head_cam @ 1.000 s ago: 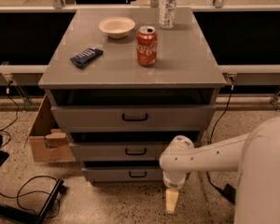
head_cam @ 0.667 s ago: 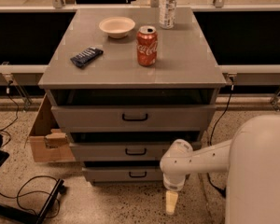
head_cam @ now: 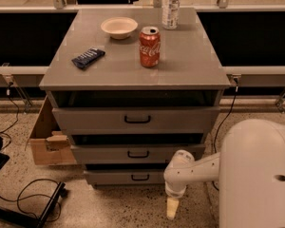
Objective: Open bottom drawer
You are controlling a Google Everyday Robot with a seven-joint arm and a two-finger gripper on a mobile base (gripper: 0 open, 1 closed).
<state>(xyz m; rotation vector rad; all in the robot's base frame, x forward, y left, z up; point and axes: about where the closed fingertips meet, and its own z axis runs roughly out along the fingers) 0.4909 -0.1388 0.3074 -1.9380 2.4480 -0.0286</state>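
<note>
The gripper [head_cam: 171, 209] has hardly shifted, hanging below-right of the bottom drawer [head_cam: 109, 177], its grip unreadable; the handle [head_cam: 140, 177] is not yet grasped.

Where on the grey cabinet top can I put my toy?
The grey cabinet top is bare along its right side, beside the red cola can and clear plastic bottle, and along the front edge. Crowded: back left, around the cream bowl and dark blue snack packet. The gripper hangs near the floor, by the bottom drawer.

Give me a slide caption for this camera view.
Robot gripper hangs low at the right end of the narrow grey metal bottom drawer, off its black bar handle.
</note>
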